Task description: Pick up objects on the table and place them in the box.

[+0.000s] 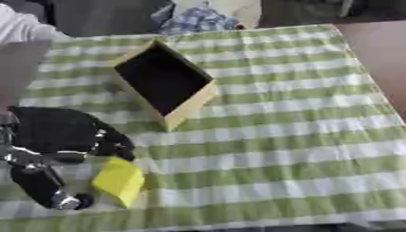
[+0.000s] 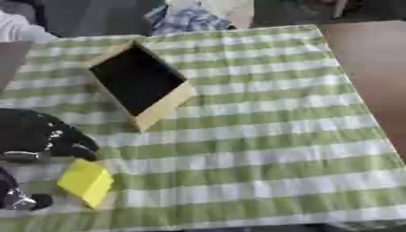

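- Green-and-white checked cloth (image 1: 277, 136) covers most of your work surface.
- Your left hand (image 1: 60, 136) sits at the near left, fingers (image 1: 119, 147) and thumb open near the yellow block (image 1: 119, 180), which lies just beyond the fingertips.
- Lift it straight up before travelling.
- Beyond the fingers, the box (image 1: 186, 111) stands open and looks empty; carry the block over its near rim before you let go.

A green and white striped cloth (image 1: 285, 136) covers most of the desk (image 2: 373, 68), whose bare brown top shows along the right side. Beyond the far edge of the cloth lies a bundle of blue and white patterned fabric (image 1: 194, 20), against a dark background.
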